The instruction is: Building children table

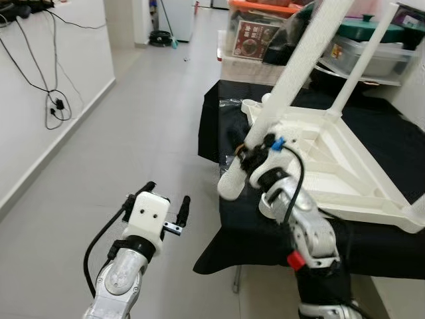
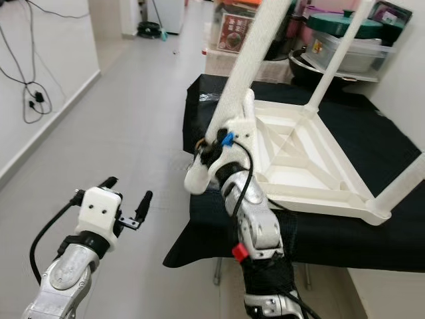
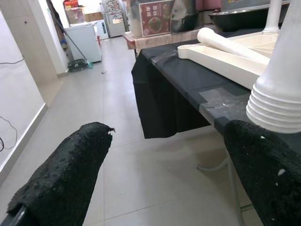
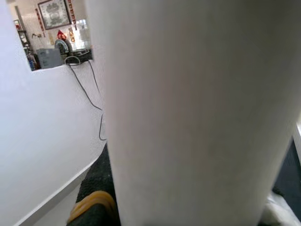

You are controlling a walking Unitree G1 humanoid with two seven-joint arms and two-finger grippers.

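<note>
A white plastic children's tabletop (image 1: 345,166) lies upside down on a black-clothed table (image 1: 265,232). One white leg (image 1: 364,60) stands up from its far corner, and another leg (image 1: 417,207) rises at its near right corner. My right gripper (image 1: 255,156) is shut on a third white leg (image 1: 295,76). This leg tilts over the tabletop's near left corner, with its lower end (image 1: 230,187) past the table edge. Up close the held leg (image 4: 188,113) blocks most of the right wrist view. My left gripper (image 1: 166,199) hangs open above the floor, left of the table, with its fingers (image 3: 61,183) empty.
Storage boxes (image 1: 255,33) and a green-lidded pot (image 1: 368,30) crowd the space behind the table. Cables (image 1: 56,106) hang on the white wall at left. Grey tiled floor (image 1: 146,119) stretches between the wall and the table.
</note>
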